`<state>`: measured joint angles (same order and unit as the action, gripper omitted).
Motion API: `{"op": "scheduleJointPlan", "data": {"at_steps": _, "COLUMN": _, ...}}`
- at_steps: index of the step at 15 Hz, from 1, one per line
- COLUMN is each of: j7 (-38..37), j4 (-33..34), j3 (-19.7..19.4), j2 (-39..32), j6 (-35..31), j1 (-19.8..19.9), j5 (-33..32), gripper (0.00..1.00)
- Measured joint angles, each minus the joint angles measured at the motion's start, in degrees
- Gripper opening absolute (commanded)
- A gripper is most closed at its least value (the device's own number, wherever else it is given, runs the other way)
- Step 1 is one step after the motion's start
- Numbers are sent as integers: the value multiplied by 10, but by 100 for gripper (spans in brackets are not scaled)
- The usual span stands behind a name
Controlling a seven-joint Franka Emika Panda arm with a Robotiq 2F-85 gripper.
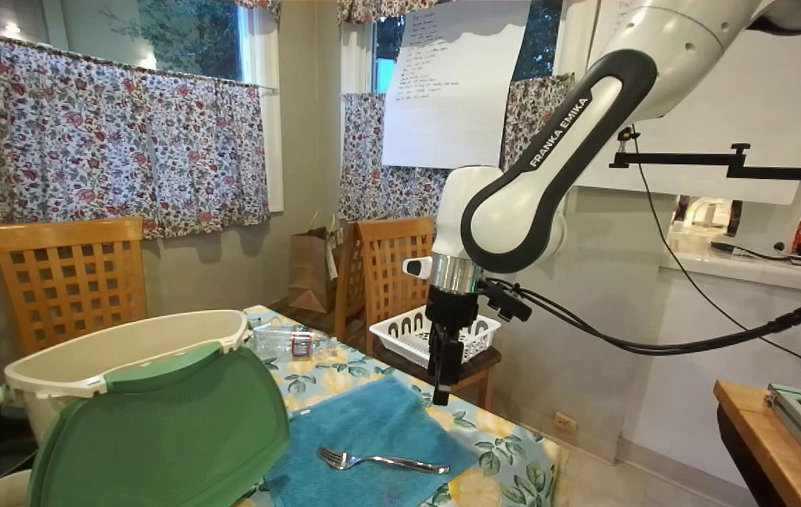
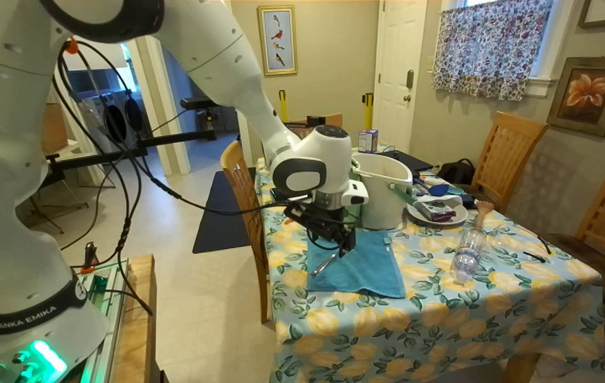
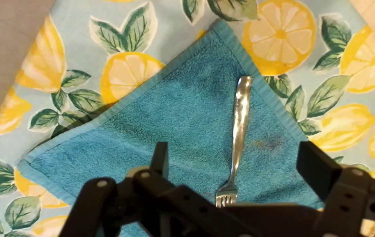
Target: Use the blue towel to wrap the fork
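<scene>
Blue towel (image 3: 187,108) w/ fork (image 3: 239,128) lying on it; hand (image 3: 232,161) spread wide apart, nothing gripped. Fork could slide off imo if towel's lifted too steep.

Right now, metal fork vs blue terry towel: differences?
The metal fork is shiny silver; the blue terry towel is matte and textured. The fork is slim and far smaller than the towel. The fork lies on the towel; the towel is spread, slightly wrinkled, on the citrus-print tablecloth. Neither is gripped.
</scene>
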<state>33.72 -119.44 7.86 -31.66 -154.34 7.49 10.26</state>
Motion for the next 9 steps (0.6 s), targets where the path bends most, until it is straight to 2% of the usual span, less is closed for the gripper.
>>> {"op": "scheduleJointPlan", "data": {"at_steps": 4, "j7": -20, "j4": 5, "j3": -12, "j2": -9, "j6": -1, "j1": 10, "j5": -11, "gripper": 100}}
{"op": "scheduleJointPlan", "data": {"at_steps": 9, "j7": -79, "j4": 7, "j3": -11, "j2": -8, "j6": -3, "j1": 59, "j5": 10, "gripper": 100}}
